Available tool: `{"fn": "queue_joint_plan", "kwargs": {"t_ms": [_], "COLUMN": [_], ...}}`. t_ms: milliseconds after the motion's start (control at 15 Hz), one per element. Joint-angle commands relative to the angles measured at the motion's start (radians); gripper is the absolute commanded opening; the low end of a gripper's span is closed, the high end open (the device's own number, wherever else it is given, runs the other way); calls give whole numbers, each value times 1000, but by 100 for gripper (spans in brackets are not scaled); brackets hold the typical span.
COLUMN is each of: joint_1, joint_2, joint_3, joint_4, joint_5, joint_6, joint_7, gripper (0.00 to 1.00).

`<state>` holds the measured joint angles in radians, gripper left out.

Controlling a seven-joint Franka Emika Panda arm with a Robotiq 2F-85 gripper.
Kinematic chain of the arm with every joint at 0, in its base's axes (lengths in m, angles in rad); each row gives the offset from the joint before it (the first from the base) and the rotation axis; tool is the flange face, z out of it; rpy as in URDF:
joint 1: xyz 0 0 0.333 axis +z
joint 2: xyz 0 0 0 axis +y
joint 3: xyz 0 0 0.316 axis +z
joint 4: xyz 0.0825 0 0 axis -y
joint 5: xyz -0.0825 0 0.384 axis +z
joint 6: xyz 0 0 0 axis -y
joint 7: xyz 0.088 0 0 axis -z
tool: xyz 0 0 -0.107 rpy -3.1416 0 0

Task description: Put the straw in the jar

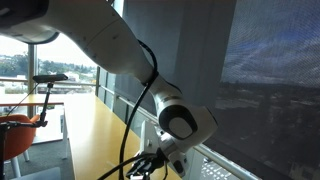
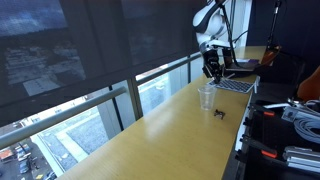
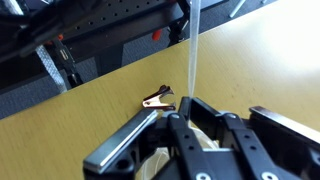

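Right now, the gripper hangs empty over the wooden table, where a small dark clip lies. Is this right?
No. The gripper holds a white straw, as the wrist view shows. The wooden table and the small dark clip are as you say.

White rounded arm [image 1: 95,35], grey circular joint cap [image 1: 180,122], black cable [image 1: 141,103], black claw [image 2: 212,72].

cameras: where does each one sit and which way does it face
Exterior view: close beside the arm, looking along the counter by the window; arm links fill it, gripper at the bottom.
Exterior view: far down the counter, facing back at the arm above the jar and laptop.
Wrist view: looks down at the counter; fingers, straw and clip show.
Shared: both exterior views show arm and counter; the clip also shows in an exterior view.
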<state>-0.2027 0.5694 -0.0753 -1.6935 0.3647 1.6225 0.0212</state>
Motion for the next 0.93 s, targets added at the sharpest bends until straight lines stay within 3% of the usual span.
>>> {"fn": "queue_joint_plan", "kwargs": {"t_ms": [0, 133, 200, 267, 867], "joint_1": [-23, -27, -28, -29, -26], "joint_2": [33, 42, 44, 45, 33], "joint_3": [6, 6, 5, 5, 9], "joint_4": [61, 75, 80, 83, 79], "joint_5": [36, 44, 44, 44, 39], "joint_6": [-53, -63, -63, -64, -52], "joint_7": [-15, -17, -18, -17, -32], "gripper": [3, 3, 35, 36, 99]}}
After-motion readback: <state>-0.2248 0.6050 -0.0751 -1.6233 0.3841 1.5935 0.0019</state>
